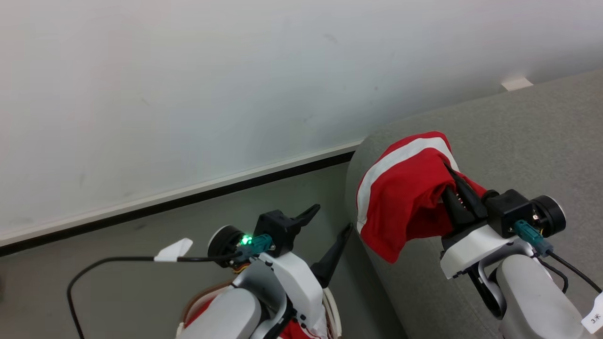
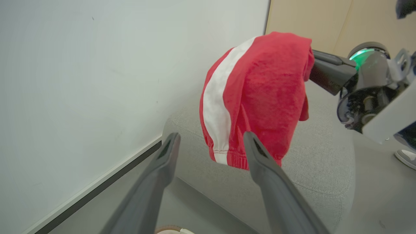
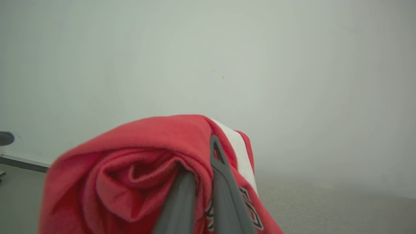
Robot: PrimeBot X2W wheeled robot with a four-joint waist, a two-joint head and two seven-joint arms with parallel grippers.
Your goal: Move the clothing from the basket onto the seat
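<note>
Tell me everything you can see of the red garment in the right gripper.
The red garment is soft, fleecy-looking cloth with a broad white stripe, a gathered hem and black-and-white lettering. It is bunched and draped over the right gripper, whose jaws are shut on a fold. It hangs above the rounded corner of the grey seat; contact with it cannot be told.

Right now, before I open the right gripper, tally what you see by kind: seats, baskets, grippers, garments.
Seats: 1, the grey seat.
Baskets: 1, the basket, under the left arm.
Grippers: 2, left gripper open, right gripper shut.
Garments: 2 seen, a red garment in the right gripper over the seat, red cloth in the basket, partly hidden.
Total: 6.
</note>
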